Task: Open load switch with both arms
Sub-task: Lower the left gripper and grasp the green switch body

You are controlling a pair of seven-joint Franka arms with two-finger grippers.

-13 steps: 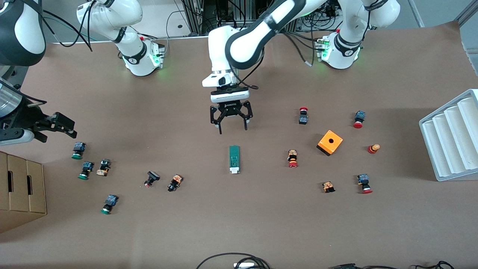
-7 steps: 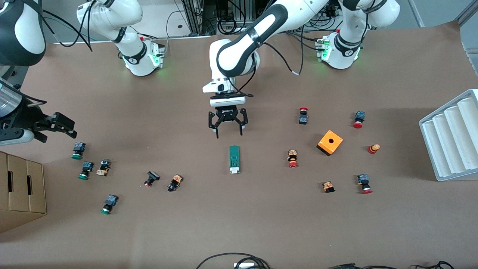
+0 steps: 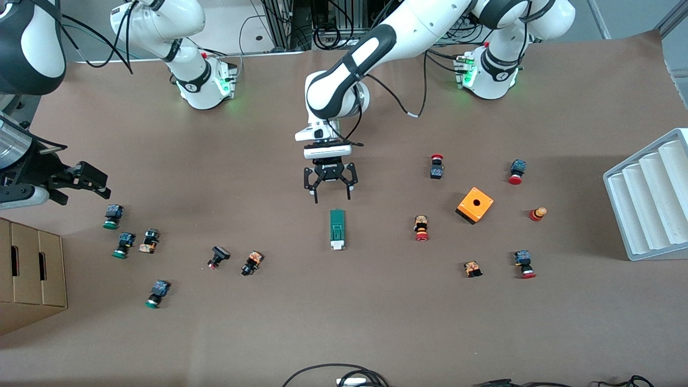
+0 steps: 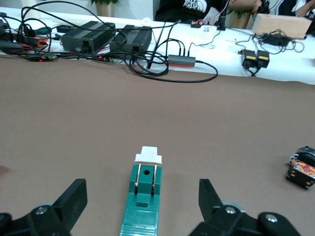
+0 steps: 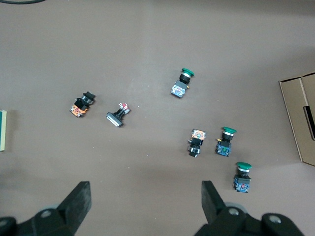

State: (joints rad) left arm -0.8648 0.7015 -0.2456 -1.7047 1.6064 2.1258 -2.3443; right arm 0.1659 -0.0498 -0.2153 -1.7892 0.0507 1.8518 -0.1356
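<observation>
At mid-bench, item one: the load switch [image 3: 337, 229], a narrow dark-green block lying flat on the brown bench [image 3: 376, 322], its white lever end toward the front camera; the left wrist view shows it [image 4: 143, 196] centred between the spread fingers [image 4: 74, 196]. Left claw [image 3: 331, 194]: wide open, empty, over the bench just at the switch's green end, not touching it. Right claw [image 3: 80, 180]: wide open, empty, waiting over the right arm's end of the bench near green-capped push buttons [image 3: 112, 216]. Handling, as a judgement: the left claw should descend square to the block and pinch its long sides at the green end, clear of the lever; the right claw would then have room to work the white piece. Containers: cardboard box [image 3: 32, 269] at the right arm's end, contents not visible; white ribbed tray [image 3: 645, 199] at the left arm's end, nothing seen in its channels; orange cube box [image 3: 475, 205], interior hidden.
</observation>
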